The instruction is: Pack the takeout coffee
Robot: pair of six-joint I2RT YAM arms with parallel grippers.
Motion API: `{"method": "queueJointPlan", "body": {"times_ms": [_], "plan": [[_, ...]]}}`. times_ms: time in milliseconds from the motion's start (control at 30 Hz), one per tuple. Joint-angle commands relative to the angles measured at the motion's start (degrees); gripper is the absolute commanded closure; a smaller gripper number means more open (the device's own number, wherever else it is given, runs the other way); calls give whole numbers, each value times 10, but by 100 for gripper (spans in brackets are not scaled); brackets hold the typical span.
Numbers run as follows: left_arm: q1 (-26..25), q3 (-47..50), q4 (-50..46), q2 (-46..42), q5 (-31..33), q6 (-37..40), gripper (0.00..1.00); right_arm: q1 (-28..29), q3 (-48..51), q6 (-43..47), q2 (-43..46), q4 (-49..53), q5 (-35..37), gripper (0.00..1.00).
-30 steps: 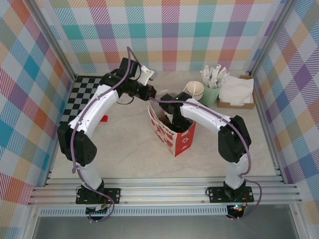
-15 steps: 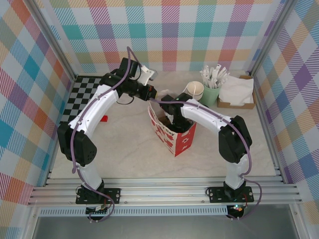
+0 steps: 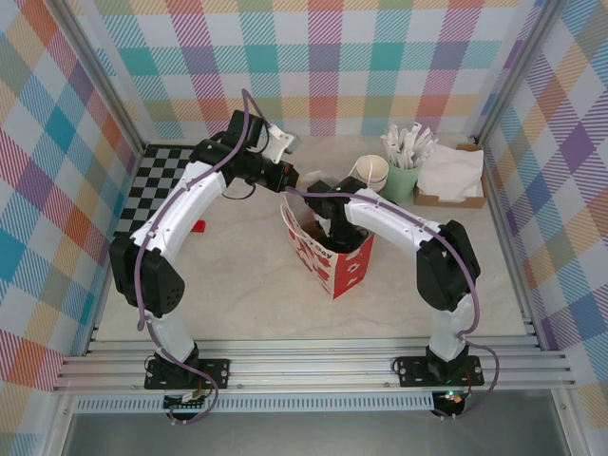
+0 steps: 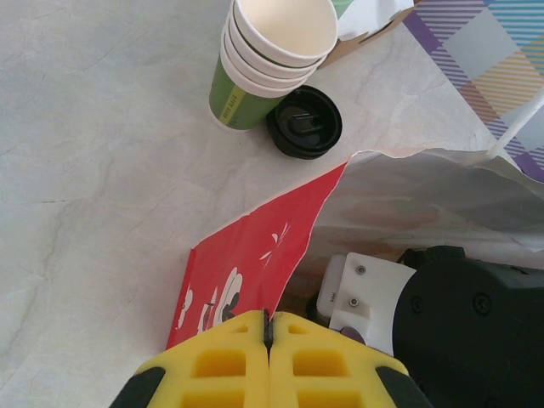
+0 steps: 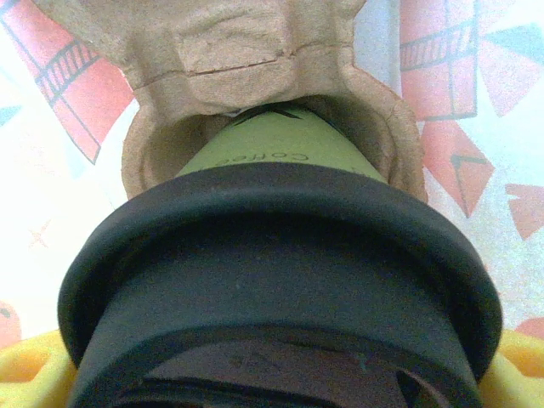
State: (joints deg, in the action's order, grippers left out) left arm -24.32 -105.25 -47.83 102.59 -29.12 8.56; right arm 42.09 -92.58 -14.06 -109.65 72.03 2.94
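Yellow-fingered left gripper (image 4: 269, 333) is pinching the rim of the red bag (image 4: 246, 268). Inside it, the right gripper (image 5: 272, 378) is clutching the takeout coffee (image 5: 272, 246).

I see pastel plaid walls (image 3: 323, 57), a pale marbled tabletop (image 3: 237, 280), and a black-and-white checkered mat (image 3: 157, 176) left of the left gripper (image 3: 291, 179).

Bright, even overhead light covers the table (image 3: 237, 275), with only faint, soft shadows. In the right wrist view the takeout coffee (image 5: 280, 280) is blurred by nearness, and the paper bag (image 5: 25, 212) glares white at left.
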Motion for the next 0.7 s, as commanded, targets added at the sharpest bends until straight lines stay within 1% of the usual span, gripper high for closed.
{"method": "queueJointPlan", "body": {"times_ms": [0,667], "plan": [[-4,-7,-5,2,-16,-3,100,-7,21,8,-42,-25,11,64],[-4,-8,-5,7,-27,-5,100,-7,-17,-2,-18,-6,0,46]]}}
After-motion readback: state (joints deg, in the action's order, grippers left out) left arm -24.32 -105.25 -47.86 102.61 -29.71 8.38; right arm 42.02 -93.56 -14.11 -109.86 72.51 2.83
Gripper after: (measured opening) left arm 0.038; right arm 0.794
